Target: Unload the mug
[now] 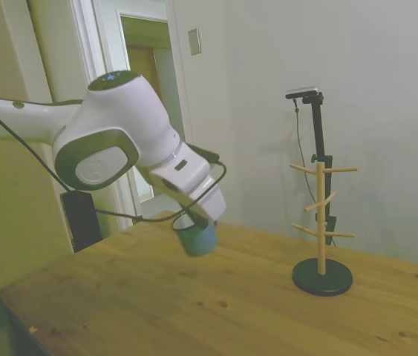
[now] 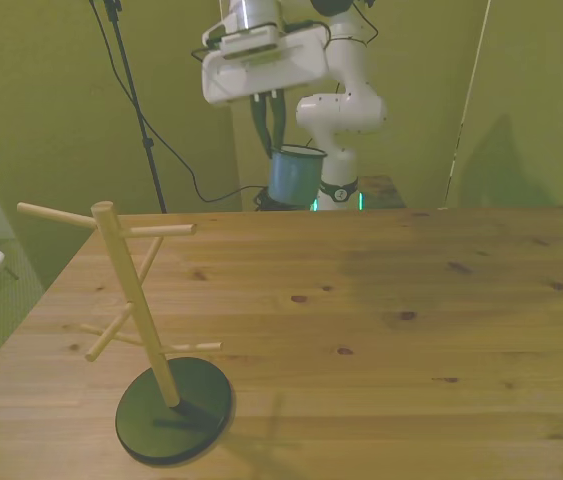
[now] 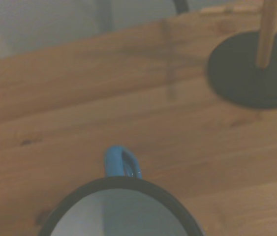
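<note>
One mug (image 1: 196,239) and it hangs in the air, clear of the rack (image 1: 321,222), held by the gripper (image 2: 268,118) above the table (image 1: 194,304). Dark fingers (image 2: 263,120) come down from the white hand and close on the rim, one seemingly inside the wall and one outside, so the pincer is nearly shut with only the thin wall between the pads. That rim pinch looks chosen to keep the handle (image 3: 122,161) free and the mouth up; in the side view the mug tilts a little. It floats near the table's far edge in the front view, well apart from the rack, which stands on the front view's left with every peg bare. From the wrist, the white inside (image 3: 118,216) shows nothing in it, and the rack's black base (image 3: 251,69) sits off on the wood. Judging by this, the lift-off is done and only the setting down remains; a thin rim grip could swing, so a gentle descent seems wise.
</note>
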Robot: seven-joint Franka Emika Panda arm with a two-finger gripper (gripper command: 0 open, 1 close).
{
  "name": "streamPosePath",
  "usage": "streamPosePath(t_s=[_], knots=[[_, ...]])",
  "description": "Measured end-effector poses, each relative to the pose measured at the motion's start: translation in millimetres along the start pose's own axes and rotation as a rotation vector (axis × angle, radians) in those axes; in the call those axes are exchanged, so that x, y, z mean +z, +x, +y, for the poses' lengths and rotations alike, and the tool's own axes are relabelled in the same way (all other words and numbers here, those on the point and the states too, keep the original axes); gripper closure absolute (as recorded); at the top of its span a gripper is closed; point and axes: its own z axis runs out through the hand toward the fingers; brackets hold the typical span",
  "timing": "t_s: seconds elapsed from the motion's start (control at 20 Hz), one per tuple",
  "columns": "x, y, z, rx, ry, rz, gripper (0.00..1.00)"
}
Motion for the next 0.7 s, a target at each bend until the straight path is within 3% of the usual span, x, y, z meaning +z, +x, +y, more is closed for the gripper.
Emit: streamPosePath(t_s=[0.35, 0.7], knots=[[80.7, -0.8, 8.1, 0.040, -0.076, -0.145, 1.00], [116.3, 21.1, 15.6, 0.018, -0.075, -0.054, 1.00]])
